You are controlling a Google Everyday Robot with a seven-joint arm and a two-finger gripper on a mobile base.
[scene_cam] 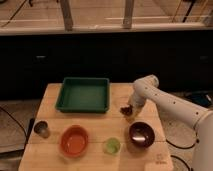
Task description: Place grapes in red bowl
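Observation:
The grapes [126, 109] are a small dark reddish bunch on the wooden table [50, 100], right of the green tray. My gripper [130, 113] is down at the grapes, right on top of them at the end of the white arm [165, 102]. The red bowl [74, 140], orange-red with a lighter inside, sits near the table's front left, far from the gripper and empty.
A green square tray [83, 93] lies at the back middle. A dark maroon bowl [141, 134] sits just in front of the gripper. A small green cup [112, 146] stands between the two bowls. A metal cup [41, 129] stands at the left edge.

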